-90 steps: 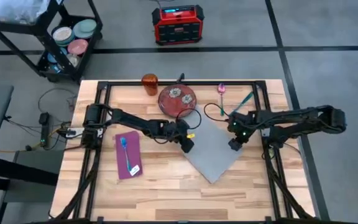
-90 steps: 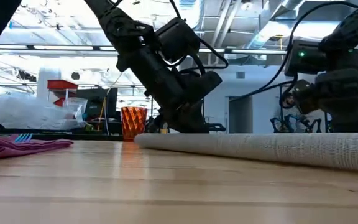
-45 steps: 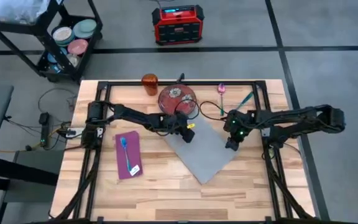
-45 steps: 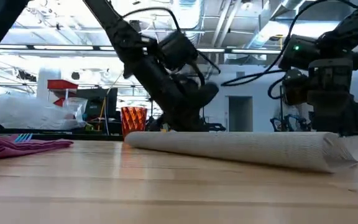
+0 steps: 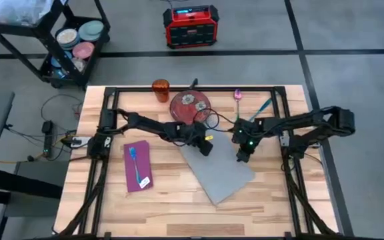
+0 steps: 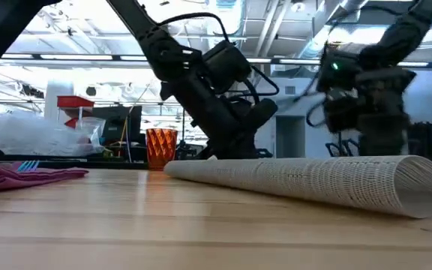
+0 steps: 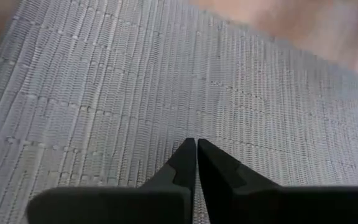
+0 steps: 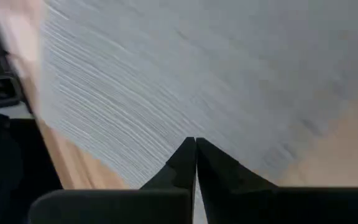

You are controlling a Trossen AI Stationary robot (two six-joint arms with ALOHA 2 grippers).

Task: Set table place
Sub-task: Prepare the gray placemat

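A grey placemat [image 5: 220, 172] lies askew on the light wood table [image 5: 172, 200], right of middle. In the low view its right-hand edge [image 6: 407, 187] curls up off the wood. My left gripper [image 5: 205, 149] is shut over the mat's far left part. My right gripper [image 5: 242, 157] is shut over its far right part. A red plate [image 5: 190, 107] and an orange cup [image 5: 160, 89] stand at the far edge. At the left lies a purple napkin [image 5: 137, 167] with a blue utensil [image 5: 134, 161] on it. My left gripper has its shut fingertips [image 7: 188, 149] set down on the placemat's woven top [image 7: 185, 106], slanting down from the table's left. The mat lies flat on the table under them. My right gripper has its shut fingertips [image 8: 188, 147] in the air above the mat, coming from the right and pointing down.
A pink utensil [image 5: 237, 97] and a teal utensil [image 5: 263, 106] lie at the far right, beside cables. The nearest part of the table is bare wood. A black cart [image 5: 72, 40] with dishes and a red box [image 5: 190, 27] stand on the floor beyond the table.
Both grippers have stayed shut over the placemat. My right gripper has gone toward the table's left edge and my left gripper has shifted a little toward the far edge. The mat has slid left and turned about on the table, and its right-hand edge has curled up higher.
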